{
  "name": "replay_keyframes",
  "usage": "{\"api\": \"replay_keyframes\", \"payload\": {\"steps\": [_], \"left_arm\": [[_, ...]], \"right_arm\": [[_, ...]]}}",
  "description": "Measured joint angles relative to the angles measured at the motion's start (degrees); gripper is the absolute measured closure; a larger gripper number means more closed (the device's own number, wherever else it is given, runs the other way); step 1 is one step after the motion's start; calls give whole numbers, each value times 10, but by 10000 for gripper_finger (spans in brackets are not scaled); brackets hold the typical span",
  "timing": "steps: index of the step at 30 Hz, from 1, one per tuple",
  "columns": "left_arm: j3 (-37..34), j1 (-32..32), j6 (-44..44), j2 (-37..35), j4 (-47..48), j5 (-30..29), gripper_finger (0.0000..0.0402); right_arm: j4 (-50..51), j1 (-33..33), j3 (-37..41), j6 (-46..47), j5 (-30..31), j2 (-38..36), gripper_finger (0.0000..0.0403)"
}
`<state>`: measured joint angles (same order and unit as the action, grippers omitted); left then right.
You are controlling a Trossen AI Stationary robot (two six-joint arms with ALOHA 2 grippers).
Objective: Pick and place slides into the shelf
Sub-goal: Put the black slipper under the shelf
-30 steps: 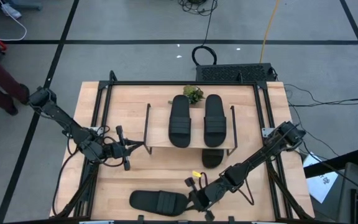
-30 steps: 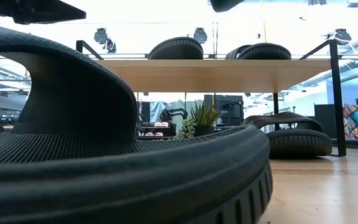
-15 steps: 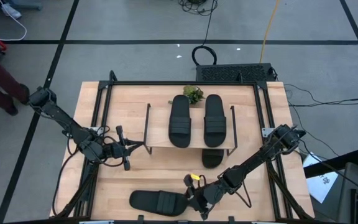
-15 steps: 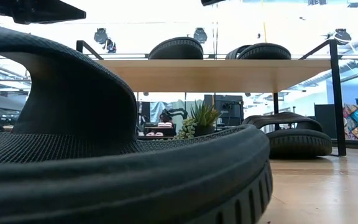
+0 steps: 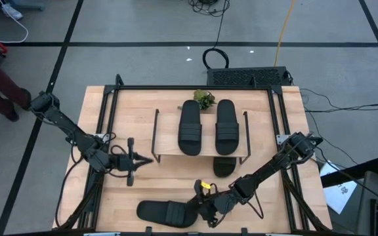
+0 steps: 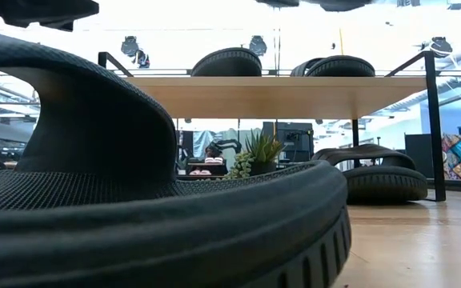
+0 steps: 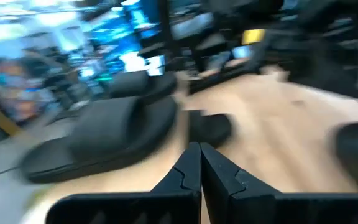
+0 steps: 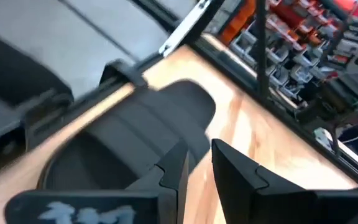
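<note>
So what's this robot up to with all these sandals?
It is putting slides on a small shelf. Two slides already lie on the top board, and a third sits on the table underneath. The right gripper is above one end of the last slide near the table's front edge, jaws a little apart and not clamped on it yet. The left gripper is moving, shut and empty, beside the shelf's left end.
</note>
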<state>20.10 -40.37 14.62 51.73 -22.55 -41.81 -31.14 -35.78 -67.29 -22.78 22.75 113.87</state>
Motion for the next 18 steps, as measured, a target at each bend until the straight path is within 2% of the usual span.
{"api": "replay_keyframes", "payload": {"steps": [4, 8, 12, 15, 18], "left_arm": [[0, -6, -27, 18, 41, 81, 399], [0, -29, -35, 77, 37, 93, 401], [0, -53, -7, 157, -42, 93, 400], [0, -68, 5, 215, -112, 94, 400], [1, -74, -2, 266, -170, 91, 390]], "right_arm": [[38, -12, 0, -21, 3, -6, 337], [69, -28, 0, -35, 61, -40, 337], [143, -41, 0, 7, 129, -97, 343], [192, -50, 14, 51, 133, -156, 356], [190, -57, 56, 75, 133, -225, 370]]}}
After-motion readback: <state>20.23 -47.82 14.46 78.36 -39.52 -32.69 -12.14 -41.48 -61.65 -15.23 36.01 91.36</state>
